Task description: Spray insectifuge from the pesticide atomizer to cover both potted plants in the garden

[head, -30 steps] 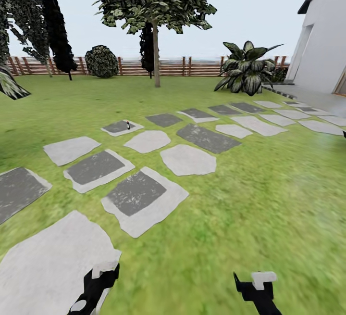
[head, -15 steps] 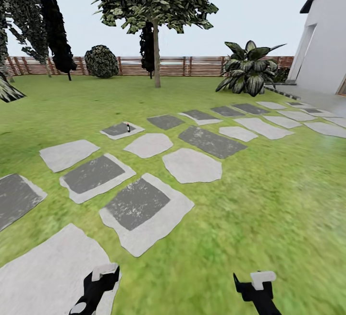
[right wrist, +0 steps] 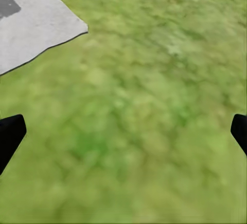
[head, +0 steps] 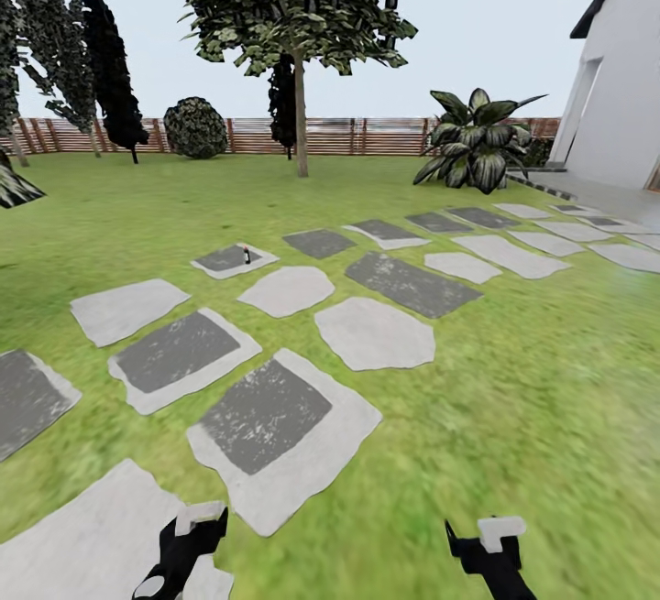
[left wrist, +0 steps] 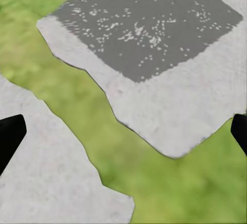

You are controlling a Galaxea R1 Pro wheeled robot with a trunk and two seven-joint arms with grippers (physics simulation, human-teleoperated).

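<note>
The pesticide atomizer [head: 246, 256] is a tiny dark bottle standing upright on a dark-centred stepping stone [head: 234, 260], far ahead and left of centre on the lawn. Both grippers hang low at the near edge of the head view, far from it. My left gripper [head: 186, 540] is over a pale stone, and in the left wrist view its black fingertips [left wrist: 10, 134] stand wide apart with nothing between them. My right gripper [head: 488, 545] is over grass, its fingertips [right wrist: 10, 131] also wide apart and empty. The potted plants are in view, one near the house and part of the other at the left edge.
Grey stepping stones [head: 275, 417] run diagonally across the lawn toward a white house [head: 623, 96] at the right. A large broad-leaved plant [head: 477, 151] stands near it. A tree [head: 298, 105], dark shrubs and a brown slatted fence [head: 321, 136] line the back.
The whole head view has shifted: stones and atomizer sit slightly lower and nearer, so the camera has moved forward. Both grippers keep their places in the view.
</note>
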